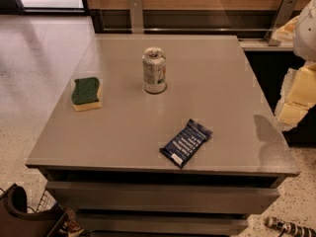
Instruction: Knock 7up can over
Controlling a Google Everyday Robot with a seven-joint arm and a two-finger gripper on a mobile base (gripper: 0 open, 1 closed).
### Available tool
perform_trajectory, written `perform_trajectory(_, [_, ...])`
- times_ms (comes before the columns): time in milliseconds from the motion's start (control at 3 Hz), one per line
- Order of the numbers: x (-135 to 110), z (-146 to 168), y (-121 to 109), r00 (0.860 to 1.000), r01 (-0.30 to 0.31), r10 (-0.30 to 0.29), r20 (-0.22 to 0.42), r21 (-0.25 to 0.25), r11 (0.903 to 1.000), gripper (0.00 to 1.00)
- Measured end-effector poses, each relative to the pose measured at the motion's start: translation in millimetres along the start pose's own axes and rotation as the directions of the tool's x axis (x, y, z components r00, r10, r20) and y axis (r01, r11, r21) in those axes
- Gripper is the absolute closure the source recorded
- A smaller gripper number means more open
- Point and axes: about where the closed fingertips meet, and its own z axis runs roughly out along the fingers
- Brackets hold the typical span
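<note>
The 7up can (pixel 154 70) stands upright on the grey table (pixel 123 132), a little behind the table's middle. It has a pale silver-white body with green and blue markings and a silver pull-tab top. My gripper (pixel 297 98) shows as cream-yellow and white parts at the right edge of the view, beyond the table's right side. It is far to the right of the can and apart from it, and it casts a shadow on the table's right edge.
A green-and-yellow sponge (pixel 86 93) lies on the table's left side. A dark blue snack wrapper (pixel 186 142) lies near the front edge. A wooden wall with a rail (pixel 197 29) runs behind the table. Speckled floor (pixel 29 83) is to the left.
</note>
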Motion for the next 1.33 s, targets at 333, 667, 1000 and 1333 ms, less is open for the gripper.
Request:
perform_trajectory(333, [0, 0, 0, 1.000, 0.000, 0.000, 0.000, 0.000, 1.0000, 0.00])
perform_trajectory(667, [-14, 6, -11, 0.999, 0.003, -0.003, 0.039, 0.013, 0.9999, 0.00])
perform_trajectory(1000, [-36, 13, -29, 0.995, 0.000, -0.003, 0.099, 0.036, 0.9994, 0.00])
perform_trajectory(1333, [-48, 18, -40, 0.991, -0.002, -0.004, 0.132, 0.046, 0.9989, 0.00])
